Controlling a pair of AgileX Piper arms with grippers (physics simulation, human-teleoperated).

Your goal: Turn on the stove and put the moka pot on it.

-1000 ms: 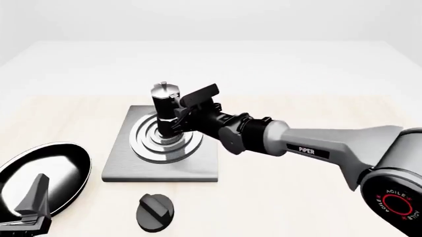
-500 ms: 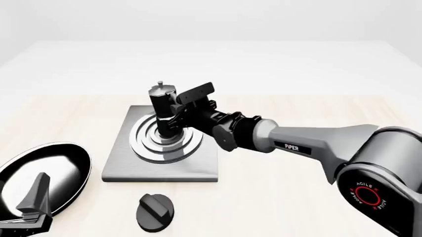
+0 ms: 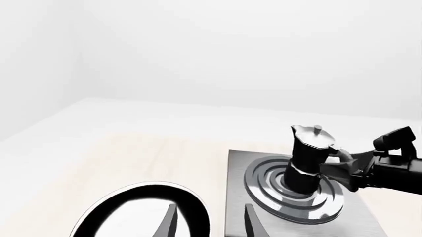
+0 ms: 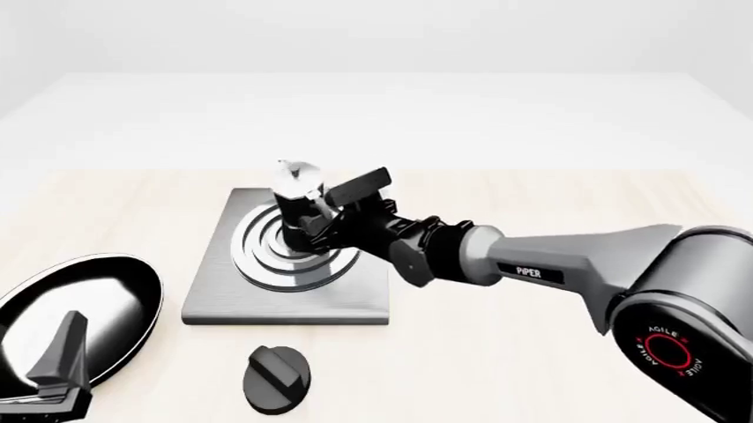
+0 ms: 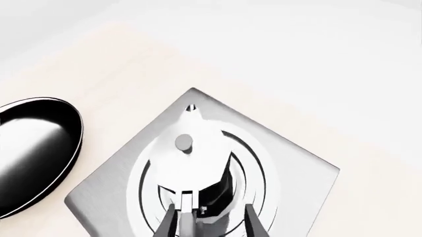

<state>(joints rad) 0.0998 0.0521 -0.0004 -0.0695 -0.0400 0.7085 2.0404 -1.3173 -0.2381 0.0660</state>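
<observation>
The moka pot, silver top over a black body, stands on the burner rings of the grey stove. My right gripper is at the pot's near right side, low by its waist. In the right wrist view its fingers straddle the handle of the moka pot from above, spread wide with a gap on one side, so it is open. The left wrist view shows the moka pot upright on the rings. The black knob lies in front of the stove. My left gripper stands open at the near left.
A black frying pan lies left of the stove, right beside my left gripper, and shows under that gripper in the left wrist view. My right arm stretches across the table from the right, over the stove's right edge.
My right gripper has come down with the moka pot, which was above the burner and now rests on the rings. The left arm has not moved.
</observation>
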